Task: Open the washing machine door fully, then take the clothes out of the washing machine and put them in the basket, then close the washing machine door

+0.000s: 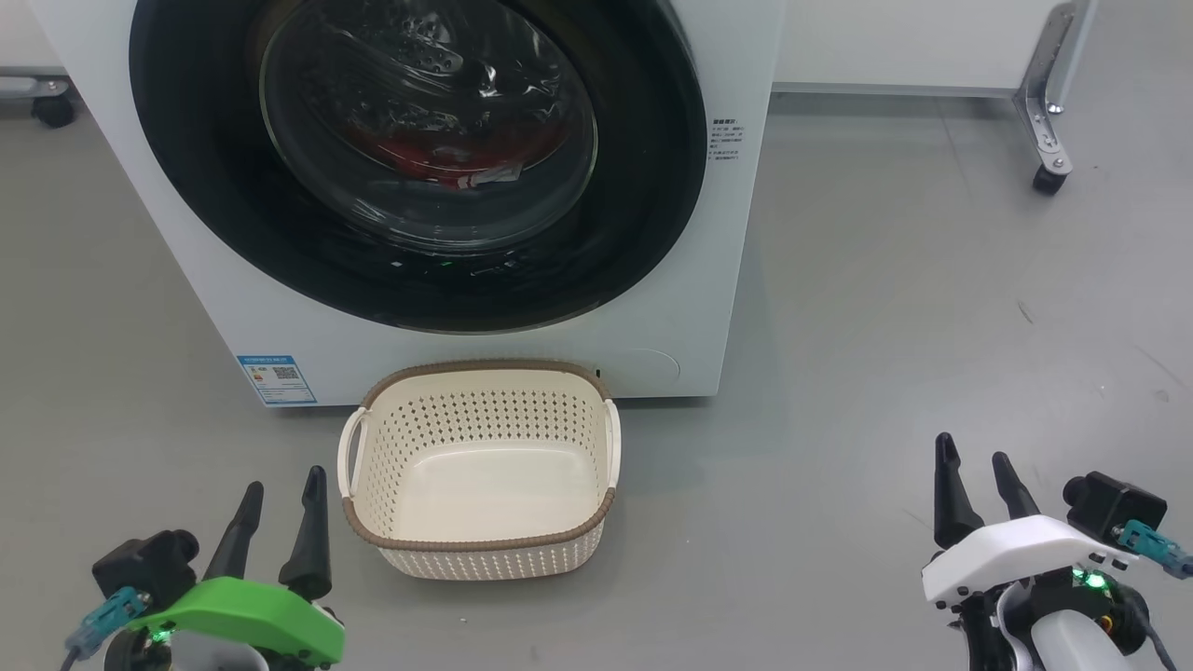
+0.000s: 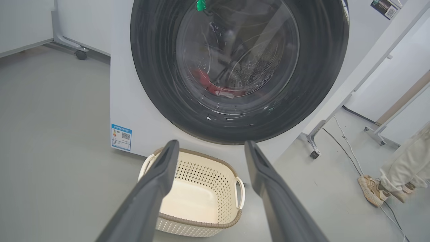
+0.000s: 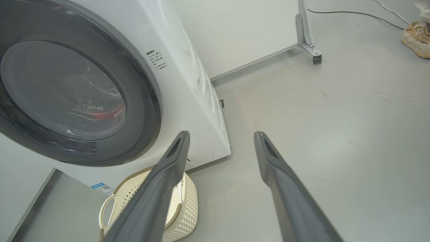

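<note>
Head view: the washing machine door (image 1: pixel 186 186) sits shut on the washing machine (image 1: pixel 736 280), the clothes (image 1: pixel 438 154) red behind its glass, the basket (image 1: pixel 485 365) on the floor (image 1: pixel 885 326) just before the machine's bottom edge; the left gripper (image 1: pixel 284 485) hangs beside the basket's left front corner, the right gripper (image 1: pixel 974 445) well apart to the right, both spread wide, holding nothing. Left wrist view: basket rim and door's lower rim lie between the fingers; a castor leg (image 2: pixel 313 143), a cable (image 2: pixel 347 144) and a person's shoe (image 2: pixel 371 190) stand off right. Right wrist view: the machine's lower right corner lies between the fingertips, open floor right of it.
</note>
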Robot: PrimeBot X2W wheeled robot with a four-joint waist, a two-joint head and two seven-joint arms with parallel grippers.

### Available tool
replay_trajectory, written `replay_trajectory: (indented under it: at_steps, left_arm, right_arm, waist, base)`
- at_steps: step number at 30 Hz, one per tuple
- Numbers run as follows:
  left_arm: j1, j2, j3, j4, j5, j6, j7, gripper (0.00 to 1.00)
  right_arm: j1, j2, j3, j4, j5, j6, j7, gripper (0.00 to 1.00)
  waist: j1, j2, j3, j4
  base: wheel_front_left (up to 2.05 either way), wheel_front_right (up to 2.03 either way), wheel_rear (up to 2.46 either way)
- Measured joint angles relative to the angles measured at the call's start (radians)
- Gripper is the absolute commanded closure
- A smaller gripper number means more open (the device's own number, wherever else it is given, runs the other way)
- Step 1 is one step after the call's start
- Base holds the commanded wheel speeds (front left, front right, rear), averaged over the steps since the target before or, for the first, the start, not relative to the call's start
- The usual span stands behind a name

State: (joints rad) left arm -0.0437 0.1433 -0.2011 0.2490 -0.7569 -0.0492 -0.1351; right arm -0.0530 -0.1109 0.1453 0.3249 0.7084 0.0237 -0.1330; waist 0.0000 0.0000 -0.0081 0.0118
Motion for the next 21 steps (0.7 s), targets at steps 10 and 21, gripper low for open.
replay_trajectory:
  at_steps: [10, 21]
  left_arm:
    - [0.000, 0.004, -0.033, 0.004, 0.114, 0.017, -0.034, 0.00]
    - [-0.010, 0.010, -0.060, 0.013, 0.230, 0.030, -0.074, 0.00]
  right_arm:
    - [-0.002, -0.002, 0.039, 0.000, -0.144, -0.009, -0.032, 0.00]
    - [-0.009, -0.001, 0.067, 0.005, -0.281, -0.018, -0.075, 0.00]
  waist:
    - [0.0000, 0.0000, 0.004, 0.000]
    - [0.0000, 0.0000, 0.009, 0.002]
  base:
    - [0.00, 0.00, 0.00]
    - [0.00, 0.00, 0.00]
